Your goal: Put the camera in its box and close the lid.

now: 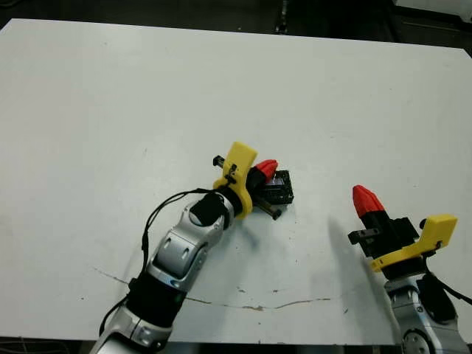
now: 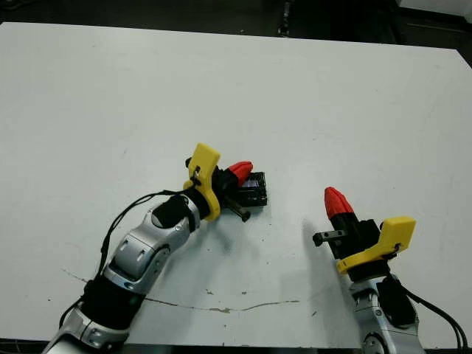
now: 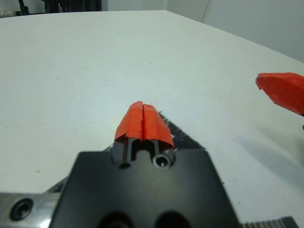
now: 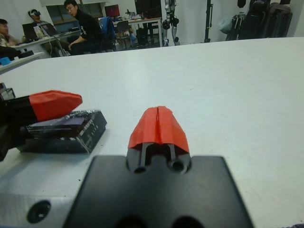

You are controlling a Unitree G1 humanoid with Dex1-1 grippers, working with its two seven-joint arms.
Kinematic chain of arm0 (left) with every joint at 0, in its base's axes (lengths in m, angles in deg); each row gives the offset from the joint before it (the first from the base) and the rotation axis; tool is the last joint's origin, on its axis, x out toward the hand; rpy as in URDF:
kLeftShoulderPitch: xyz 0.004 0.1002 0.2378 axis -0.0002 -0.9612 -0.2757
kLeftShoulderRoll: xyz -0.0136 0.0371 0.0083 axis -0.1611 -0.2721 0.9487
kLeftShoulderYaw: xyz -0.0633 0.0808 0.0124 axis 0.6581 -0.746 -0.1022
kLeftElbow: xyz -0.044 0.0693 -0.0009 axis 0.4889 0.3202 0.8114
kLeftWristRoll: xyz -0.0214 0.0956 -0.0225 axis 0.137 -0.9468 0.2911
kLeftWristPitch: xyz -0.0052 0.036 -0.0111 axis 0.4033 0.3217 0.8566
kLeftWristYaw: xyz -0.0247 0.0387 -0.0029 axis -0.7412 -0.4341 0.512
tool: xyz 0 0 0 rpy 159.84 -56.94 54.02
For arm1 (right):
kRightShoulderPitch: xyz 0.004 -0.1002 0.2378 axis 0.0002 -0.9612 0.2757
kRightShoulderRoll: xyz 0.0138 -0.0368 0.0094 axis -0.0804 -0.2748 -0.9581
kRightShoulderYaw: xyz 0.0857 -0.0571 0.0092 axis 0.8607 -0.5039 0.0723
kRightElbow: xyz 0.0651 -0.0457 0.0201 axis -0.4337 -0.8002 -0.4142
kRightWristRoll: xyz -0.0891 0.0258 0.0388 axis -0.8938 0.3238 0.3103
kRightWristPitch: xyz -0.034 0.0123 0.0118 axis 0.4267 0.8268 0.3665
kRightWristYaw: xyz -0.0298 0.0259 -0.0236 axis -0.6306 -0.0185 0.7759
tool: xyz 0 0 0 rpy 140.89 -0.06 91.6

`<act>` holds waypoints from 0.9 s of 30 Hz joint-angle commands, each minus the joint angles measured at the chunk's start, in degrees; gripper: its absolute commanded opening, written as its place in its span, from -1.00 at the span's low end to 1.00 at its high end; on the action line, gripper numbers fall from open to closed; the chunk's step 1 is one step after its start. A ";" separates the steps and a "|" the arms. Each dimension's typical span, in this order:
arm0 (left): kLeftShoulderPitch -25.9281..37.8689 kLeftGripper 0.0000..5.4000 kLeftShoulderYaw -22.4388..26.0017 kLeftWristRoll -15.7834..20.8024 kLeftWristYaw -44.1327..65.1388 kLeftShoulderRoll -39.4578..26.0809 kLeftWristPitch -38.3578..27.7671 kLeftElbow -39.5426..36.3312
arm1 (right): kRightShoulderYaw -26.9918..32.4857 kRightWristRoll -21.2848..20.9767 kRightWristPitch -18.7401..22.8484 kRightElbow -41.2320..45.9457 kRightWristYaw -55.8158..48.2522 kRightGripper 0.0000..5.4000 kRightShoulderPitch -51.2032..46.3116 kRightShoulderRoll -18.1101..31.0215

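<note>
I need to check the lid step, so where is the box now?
In the head views the box sits near the table's middle, lid on, with the shut left gripper resting over it; the shut right gripper stands apart to its right.

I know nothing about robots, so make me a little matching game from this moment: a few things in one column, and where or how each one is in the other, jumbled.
Things:
1. left gripper
2. right gripper
3. box with lid
4. table

Places or states:
A. white, with a thin crack line near the front edge
B. fingers shut, on top of the box
C. black, lying flat with its lid on
D. fingers shut, apart from the box, touching nothing

Pairs: 1-B, 2-D, 3-C, 4-A
</note>
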 commanded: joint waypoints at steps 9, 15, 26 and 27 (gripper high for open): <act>-1.69 -0.99 -0.01 -3.90 -0.70 1.03 -3.23 15.34 | 0.93 1.09 1.85 0.73 0.86 -1.00 -0.50 0.62; 1.83 -0.99 0.29 -3.97 0.52 2.21 -2.06 20.43 | 1.27 1.51 1.51 0.60 1.08 -1.00 -0.30 0.43; -3.01 -0.99 4.93 3.36 6.68 -3.68 5.47 -1.81 | 1.61 1.82 1.76 1.78 1.64 -1.00 -0.67 0.81; -3.99 -0.99 5.95 4.59 7.37 -4.69 5.93 -5.36 | 1.60 1.95 1.51 1.60 1.37 -1.00 -0.57 0.82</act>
